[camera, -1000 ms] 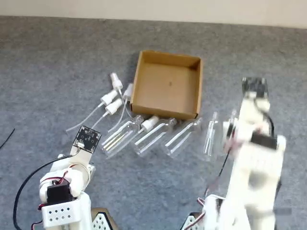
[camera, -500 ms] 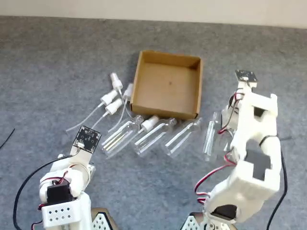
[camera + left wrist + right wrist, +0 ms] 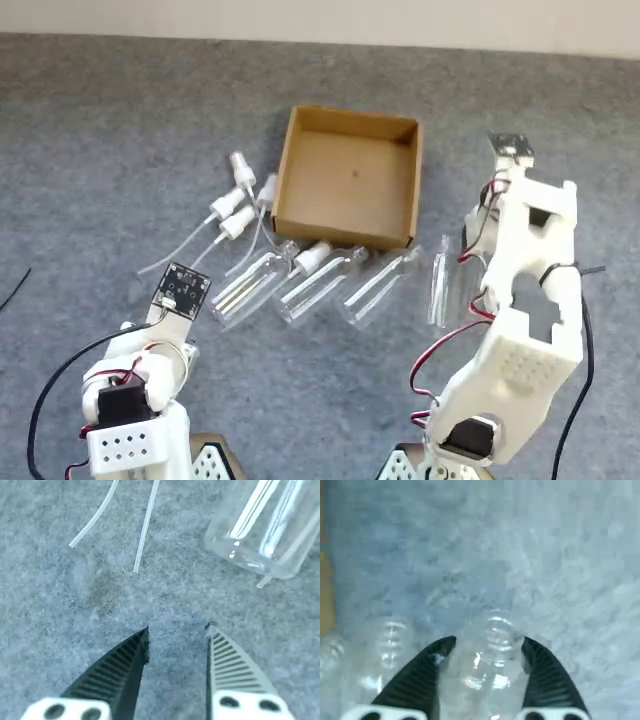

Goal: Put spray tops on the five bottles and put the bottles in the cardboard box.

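Note:
Several clear bottles lie in a row in front of the cardboard box (image 3: 350, 180); one bottle (image 3: 322, 278) has a white spray top at its neck. Loose spray tops (image 3: 232, 212) with thin tubes lie left of the box. My right arm (image 3: 525, 250) is bent over the right end of the row. There my right gripper (image 3: 487, 640) is open, one finger on each side of a clear bottle (image 3: 495, 655), with another bottle (image 3: 392, 640) beside it. My left gripper (image 3: 177, 628) is open just above the carpet, short of a bottle's base (image 3: 260, 530) and two tube ends (image 3: 142, 535).
Grey carpet covers the whole table. The box's brown edge (image 3: 325, 580) shows to one side of the right gripper. A black cable end (image 3: 12, 290) lies at the far left. Open carpet stretches left of and behind the box.
The right arm has swung in and come down over the rightmost bottles. The left arm and all the bottles have stayed in place.

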